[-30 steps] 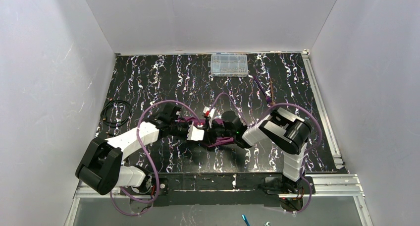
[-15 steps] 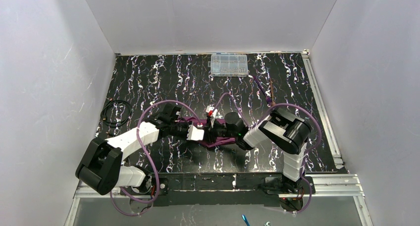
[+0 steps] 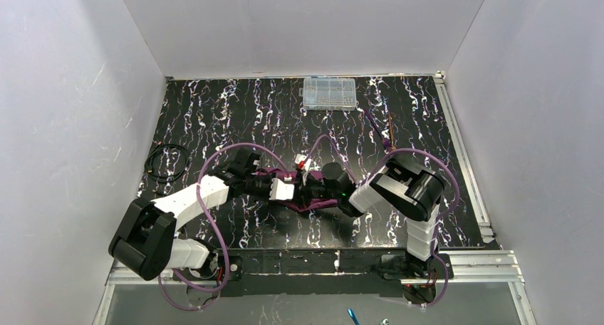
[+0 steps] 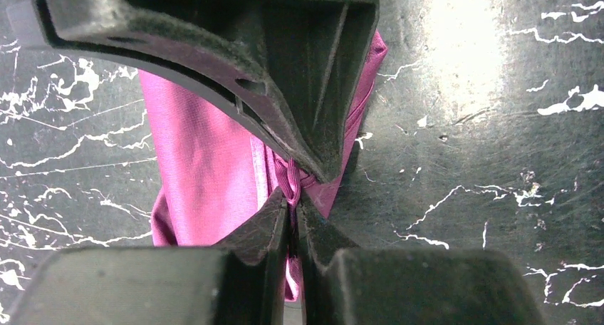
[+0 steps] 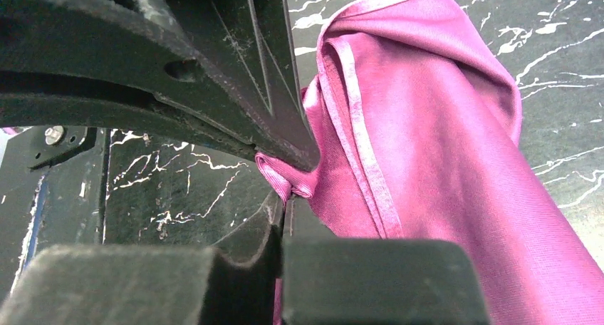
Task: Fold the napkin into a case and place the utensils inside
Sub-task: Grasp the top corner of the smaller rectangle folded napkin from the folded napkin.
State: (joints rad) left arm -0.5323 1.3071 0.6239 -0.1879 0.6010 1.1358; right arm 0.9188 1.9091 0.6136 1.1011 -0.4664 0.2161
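— How's the cloth sitting?
— I see the plum-purple, thin, sheeny napkin [image 5: 427, 125] loosely folded into a strip mid-way across the bench [image 3: 214, 111], one gathered fold pinched in the left claw [image 4: 293, 197], another in the right claw [image 5: 285, 189].
— And the sticks?
— The two slender utensils [image 3: 388, 131], one purple, one copper-brown, lie far right, well apart from it.

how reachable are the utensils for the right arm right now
Probably not yet: the right gripper is shut on the napkin. The utensils lie on open table just beyond that arm, so once it lets go the way looks free.
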